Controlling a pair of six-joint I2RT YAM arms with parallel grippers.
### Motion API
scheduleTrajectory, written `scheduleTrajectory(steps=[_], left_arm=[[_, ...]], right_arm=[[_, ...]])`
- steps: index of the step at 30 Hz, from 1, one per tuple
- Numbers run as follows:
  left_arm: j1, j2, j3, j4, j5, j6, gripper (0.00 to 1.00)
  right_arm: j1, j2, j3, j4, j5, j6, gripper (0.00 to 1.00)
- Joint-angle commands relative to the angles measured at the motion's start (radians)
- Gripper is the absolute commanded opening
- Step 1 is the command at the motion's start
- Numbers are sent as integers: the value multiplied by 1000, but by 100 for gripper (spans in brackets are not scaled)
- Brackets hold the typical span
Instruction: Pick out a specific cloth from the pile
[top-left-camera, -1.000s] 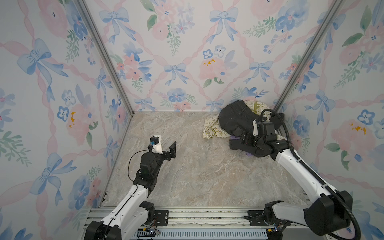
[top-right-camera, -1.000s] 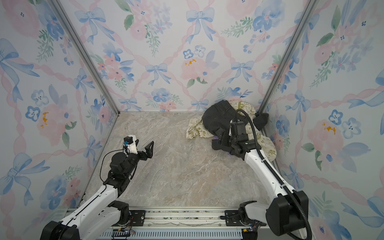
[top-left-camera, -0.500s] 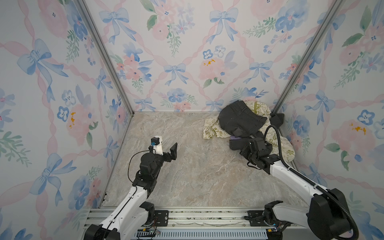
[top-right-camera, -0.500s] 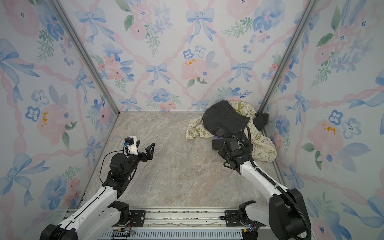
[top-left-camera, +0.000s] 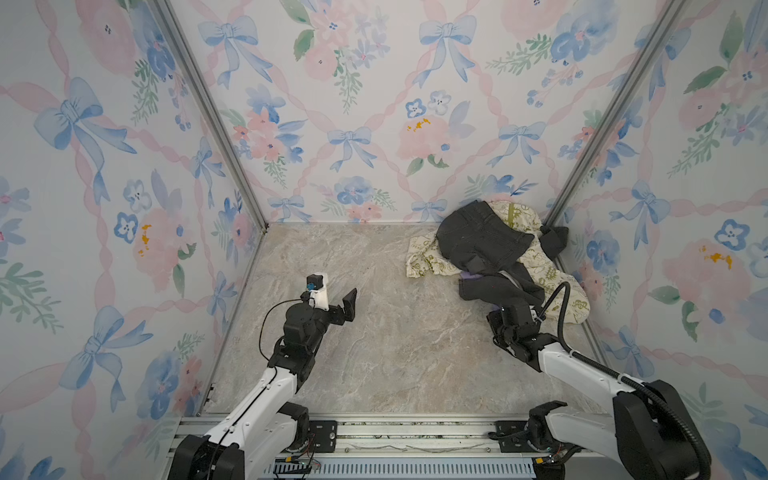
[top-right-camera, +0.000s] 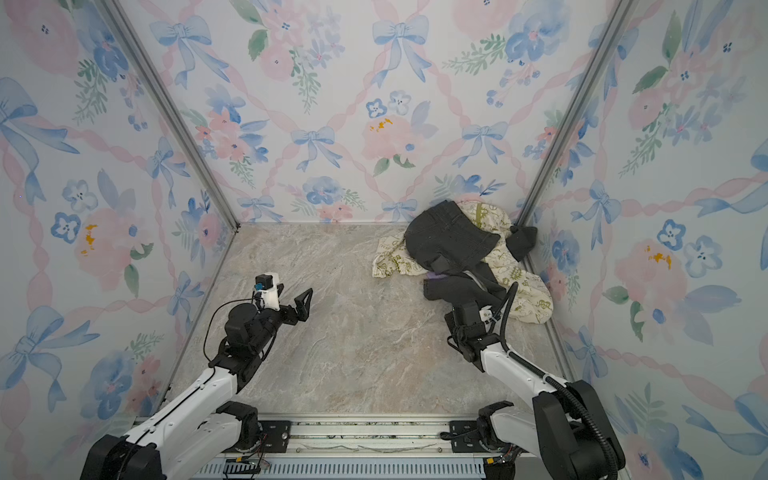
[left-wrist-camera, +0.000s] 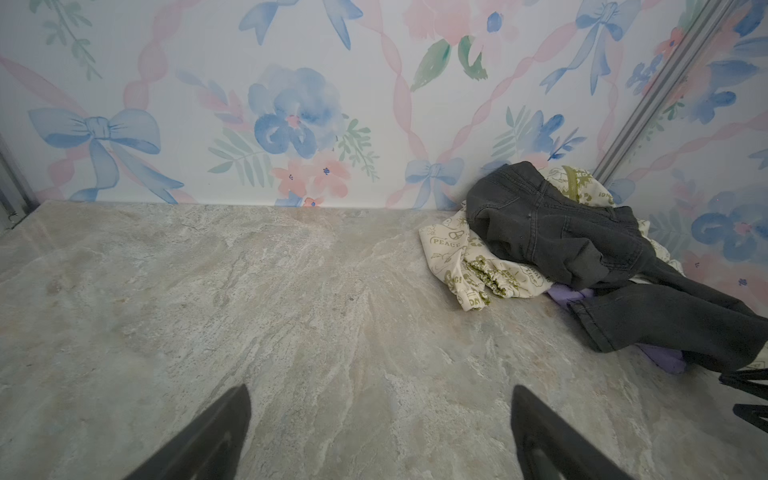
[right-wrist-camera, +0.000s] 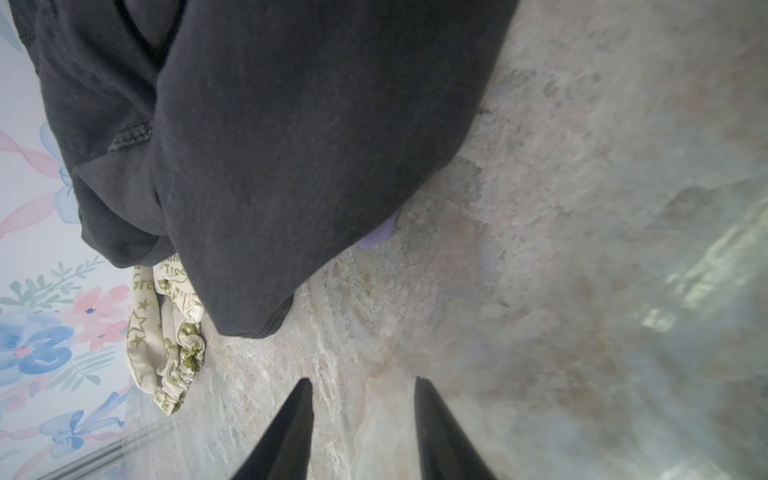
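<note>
2 tools, 1 pile (top-left-camera: 490, 249), 3 garments; cloth (left-wrist-camera: 665, 359) sits at the bottom of the pile.
Left tool (left-wrist-camera: 380, 388): jaws wide apart, nothing between them, over bare counter (top-left-camera: 395, 353); the pile is well ahead of it and off to its right. Right tool (right-wrist-camera: 362, 380): jaws apart with a narrow gap and nothing between them, tips just short of the pile. The cloth is ahead of those tips, under the black garment (left-wrist-camera: 561, 232). 1 black, 1 cream cloth (left-wrist-camera: 453, 253), 1 lavender cloth. The left wrist view shows two lavender patches, either side of a black leg, plus "PEACE" print on the cream. The right wrist view shows one small lavender sliver. Both top views show only a purple speck under the black, and the right tool's tips are hard to make out there.
</note>
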Motion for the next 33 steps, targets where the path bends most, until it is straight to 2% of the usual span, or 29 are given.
scheduleTrajectory(steps=[1,10,15,20,27,33], left_arm=[[-2,-17,25,0,-7,35,98],[-2,-22,18,-1,4,36,98],[0,-44,2,-1,-9,38,98],[4,-61,-9,0,-19,34,98],[3,-76,-14,-1,-27,21,98],[3,-93,-28,-2,-35,3,98]], right_arm=[[-45,11,-56,140,-11,82,41],[-173,170,-110,465,-198,98,44],[-206,286,-95,621,-264,121,43],[-208,324,-80,608,-253,136,43],[-223,294,-48,460,-227,81,41],[-254,315,-51,473,-255,68,40]])
